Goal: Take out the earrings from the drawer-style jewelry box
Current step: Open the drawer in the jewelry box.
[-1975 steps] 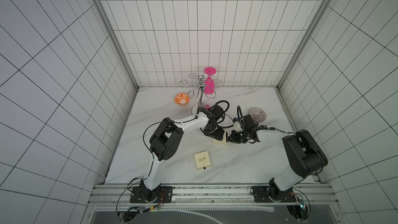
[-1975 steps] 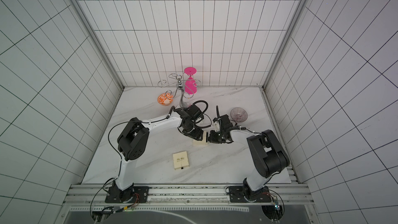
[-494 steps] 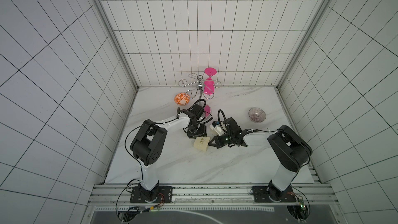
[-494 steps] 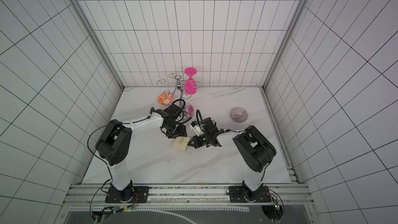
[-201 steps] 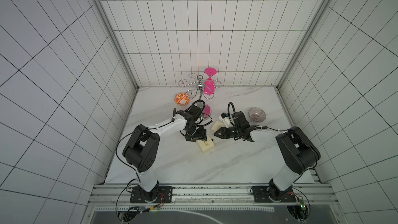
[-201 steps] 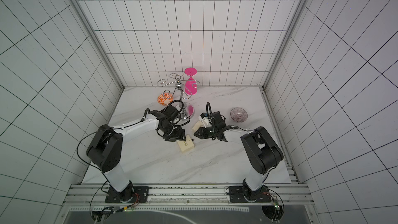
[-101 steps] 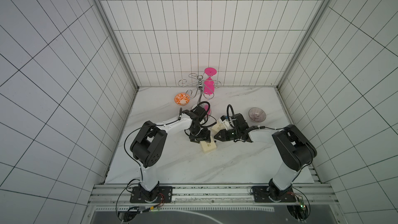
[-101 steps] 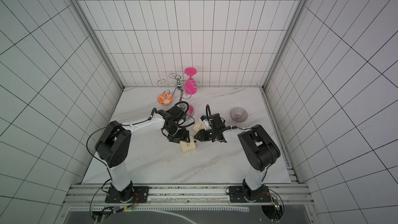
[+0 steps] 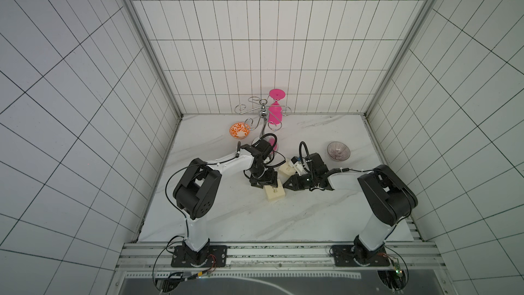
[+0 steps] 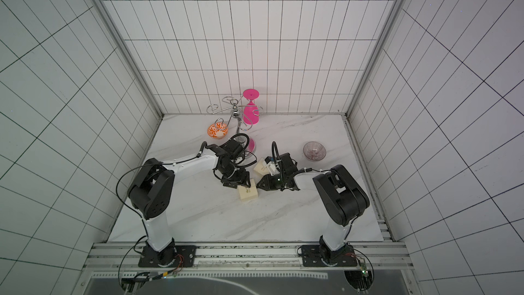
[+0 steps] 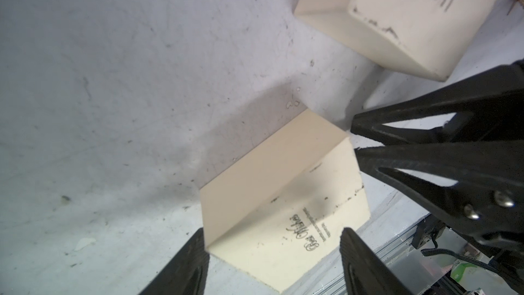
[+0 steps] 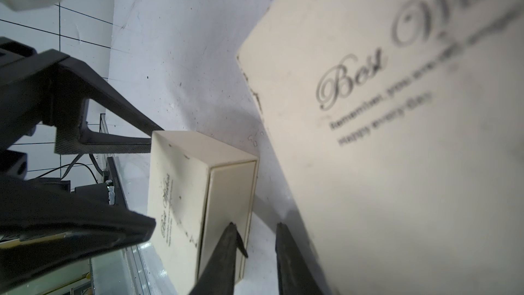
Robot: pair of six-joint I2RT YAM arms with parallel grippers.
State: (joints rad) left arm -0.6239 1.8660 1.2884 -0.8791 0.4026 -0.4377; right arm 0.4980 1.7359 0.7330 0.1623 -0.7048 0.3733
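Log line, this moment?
left gripper: straddles nearer cream cardboard drawer box | right gripper: open at its closed drawer end | tiny silvery earrings: not in view

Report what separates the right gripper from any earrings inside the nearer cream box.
Only the box itself: the nearer cream box has its drawer front shut flush, hiding whatever is inside. The right gripper sits at that front, the black pull tab beside one finger; nothing else intervenes.

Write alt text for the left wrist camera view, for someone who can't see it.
The left gripper grips a cream jewelry box with script lettering on a scuffed white marble table. The right gripper reaches in from the side, its black fingertips at the box's end, and a second cream box lies beyond.
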